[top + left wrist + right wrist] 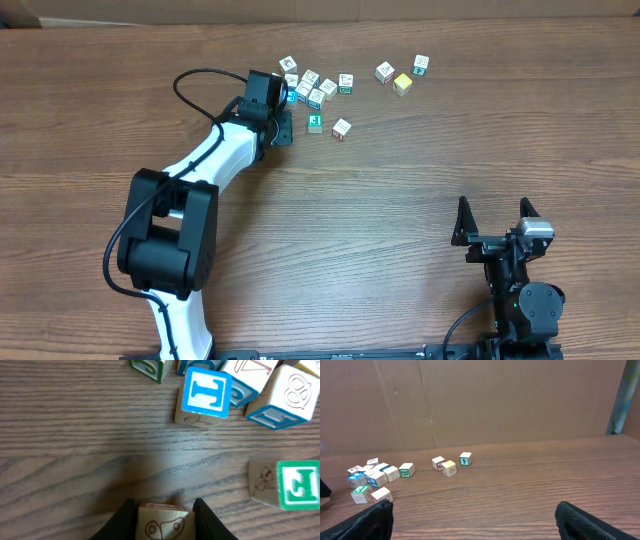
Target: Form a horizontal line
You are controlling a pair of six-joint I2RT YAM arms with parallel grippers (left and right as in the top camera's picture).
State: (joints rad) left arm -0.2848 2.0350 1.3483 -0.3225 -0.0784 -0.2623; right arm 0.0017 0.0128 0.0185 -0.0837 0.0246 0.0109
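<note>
No horizontal line yet. The small white-edged wooden picture cubes (312, 85) lie in a loose clump at 12 o'clock on the brown wood-grain tabletop (400, 250), with three strays toward 1 o'clock. The left end effector (162, 507), at the clump's 9 o'clock, is narrowed onto one pale red-rimmed cube (164, 525). The right end effector (493, 215) is wide and empty at 5 o'clock. Whole row left to build. The held cube is cut off by the frame edge and its drawing, partly visible, is unreadable.

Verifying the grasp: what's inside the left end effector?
A wooden picture cube, brown line drawing facing the camera, sits between the fingers, which touch both sides. Its lower part and underside are hidden.
</note>
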